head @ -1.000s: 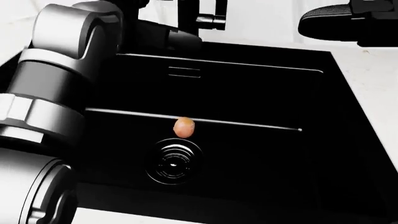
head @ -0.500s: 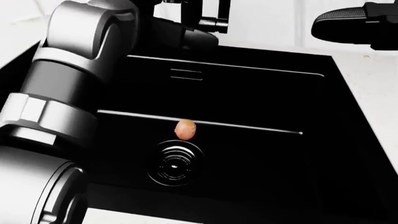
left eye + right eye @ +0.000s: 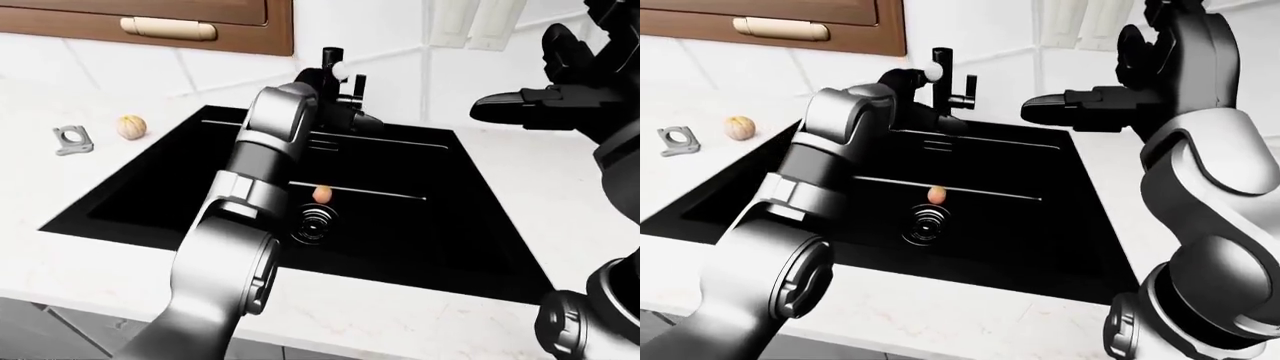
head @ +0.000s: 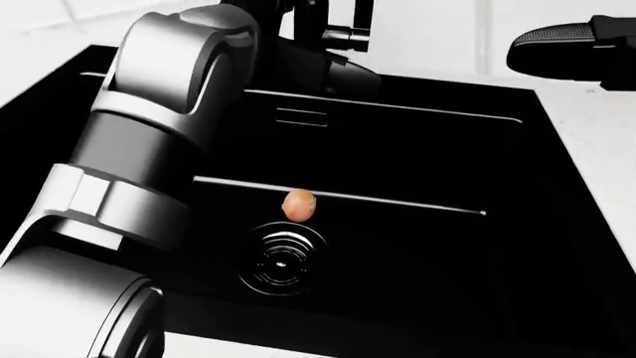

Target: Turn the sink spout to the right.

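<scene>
The left hand [image 3: 908, 81] sits behind its own forearm at the upper middle of the right-eye view, so whether its fingers grip the faucet [image 3: 943, 75] cannot be told. In the head view the faucet is cut off by the top edge, its spout out of sight. The right hand [image 4: 581, 48] is clipped by the head view's right edge, with only a dark finger showing. The small grey part [image 3: 73, 140] on the counter at the left-eye view's left is too small to identify.

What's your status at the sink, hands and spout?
Left hand up at the faucet, grip hidden. Right hand open, hovering clear. Small orange object near the drain, not obstructing.
</scene>
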